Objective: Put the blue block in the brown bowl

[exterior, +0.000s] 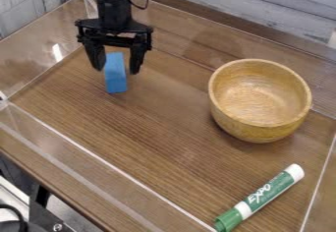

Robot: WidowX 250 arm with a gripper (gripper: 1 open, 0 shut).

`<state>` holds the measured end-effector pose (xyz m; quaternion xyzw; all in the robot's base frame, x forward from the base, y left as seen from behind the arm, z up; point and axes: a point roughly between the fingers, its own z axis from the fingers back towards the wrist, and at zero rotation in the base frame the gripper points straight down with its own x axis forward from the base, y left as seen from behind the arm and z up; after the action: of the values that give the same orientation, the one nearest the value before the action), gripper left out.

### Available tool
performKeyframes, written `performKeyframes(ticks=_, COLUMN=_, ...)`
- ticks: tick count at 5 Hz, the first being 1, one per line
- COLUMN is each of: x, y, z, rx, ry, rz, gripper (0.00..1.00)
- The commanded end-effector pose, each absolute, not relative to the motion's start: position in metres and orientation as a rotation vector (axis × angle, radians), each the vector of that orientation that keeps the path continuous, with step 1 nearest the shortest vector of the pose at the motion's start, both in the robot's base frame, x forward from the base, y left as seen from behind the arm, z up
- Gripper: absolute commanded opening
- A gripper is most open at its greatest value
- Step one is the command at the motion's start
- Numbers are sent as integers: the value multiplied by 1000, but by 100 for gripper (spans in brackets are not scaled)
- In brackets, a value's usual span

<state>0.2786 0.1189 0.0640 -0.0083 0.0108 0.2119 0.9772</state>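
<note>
now poised wide open around the upright blue block (pixel 117 76)
gripper (pixel 116 63) holds nothing; closing off-centre could topple it, far from brown bowl (pixel 260 98).

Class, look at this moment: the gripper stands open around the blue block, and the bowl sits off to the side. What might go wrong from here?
1. The gripper is open astride the blue block; if it closes off-centre, the block may twist or slip out.
2. The brown bowl has a thick raised rim; a low carry could knock the block against it.
</note>
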Motion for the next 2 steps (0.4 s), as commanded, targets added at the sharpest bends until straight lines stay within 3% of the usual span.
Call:
performKeyframes(ticks=1, x=283, y=125, z=76, rx=-8, ry=-32, rz=434, gripper=100)
performKeyframes(ticks=2, x=284, y=125, z=77, rx=-9, ry=-40, rz=430, gripper=100)
